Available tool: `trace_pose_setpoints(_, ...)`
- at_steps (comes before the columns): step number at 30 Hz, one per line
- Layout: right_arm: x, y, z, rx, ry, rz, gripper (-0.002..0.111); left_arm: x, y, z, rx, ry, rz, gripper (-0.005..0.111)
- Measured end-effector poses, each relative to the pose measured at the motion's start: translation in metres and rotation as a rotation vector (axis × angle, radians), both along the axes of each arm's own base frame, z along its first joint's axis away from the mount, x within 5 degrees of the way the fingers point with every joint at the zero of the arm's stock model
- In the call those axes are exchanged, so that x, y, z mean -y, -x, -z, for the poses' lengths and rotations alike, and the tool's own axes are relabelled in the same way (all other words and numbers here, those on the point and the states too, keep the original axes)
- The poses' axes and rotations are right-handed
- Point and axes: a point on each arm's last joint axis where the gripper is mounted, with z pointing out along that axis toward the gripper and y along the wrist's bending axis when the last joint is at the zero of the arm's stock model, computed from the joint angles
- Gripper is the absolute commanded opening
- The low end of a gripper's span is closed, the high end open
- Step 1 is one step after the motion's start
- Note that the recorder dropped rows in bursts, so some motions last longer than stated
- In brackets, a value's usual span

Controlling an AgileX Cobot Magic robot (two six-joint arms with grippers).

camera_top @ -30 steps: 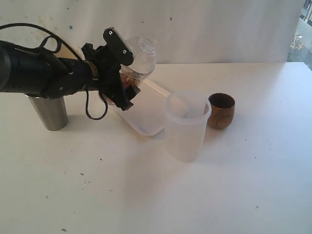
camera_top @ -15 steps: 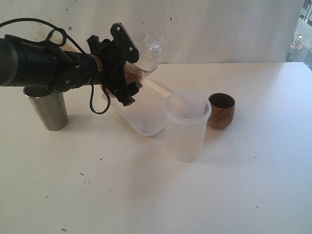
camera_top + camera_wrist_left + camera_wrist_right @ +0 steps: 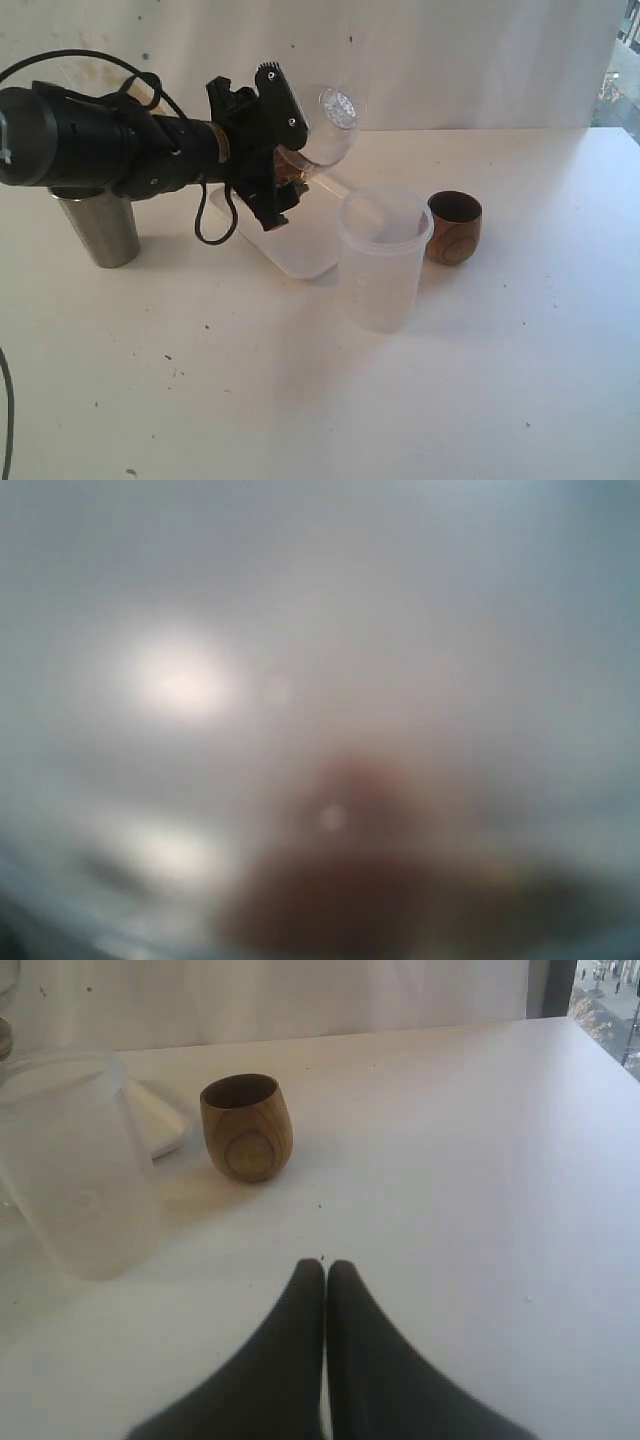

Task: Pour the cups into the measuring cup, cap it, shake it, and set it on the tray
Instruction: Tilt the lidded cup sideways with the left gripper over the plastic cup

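One clear cup [image 3: 318, 140], tilted, is clamped in the left gripper [image 3: 283, 150] above the tray [image 3: 300, 256]; right gripper [image 3: 325, 1266], jaws together, faces the wooden cup [image 3: 247, 1130].

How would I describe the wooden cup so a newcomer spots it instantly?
On the white table, look just right of the tall frosted plastic tub near the middle of the exterior view. The wooden cup stands upright there, the only small, rounded, brown, grained vessel.

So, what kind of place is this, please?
Probably an indoor robot test bench near a window: a plain white table, a bare white wall behind it, and a black robot arm over it.
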Motion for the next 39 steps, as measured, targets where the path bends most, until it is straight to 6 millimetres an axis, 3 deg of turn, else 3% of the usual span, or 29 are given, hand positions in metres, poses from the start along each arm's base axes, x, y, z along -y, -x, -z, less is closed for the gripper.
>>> trace_pose_setpoints(14,0.0,0.0,0.0,0.0,0.0,0.0,0.0,0.0,0.0,0.001,0.121,-0.192,0.129,0.0)
trace_pose_setpoints(39,0.0,0.0,0.0,0.0,0.0,0.0,0.0,0.012,0.002,-0.01,0.144,-0.218,0.145,0.0)
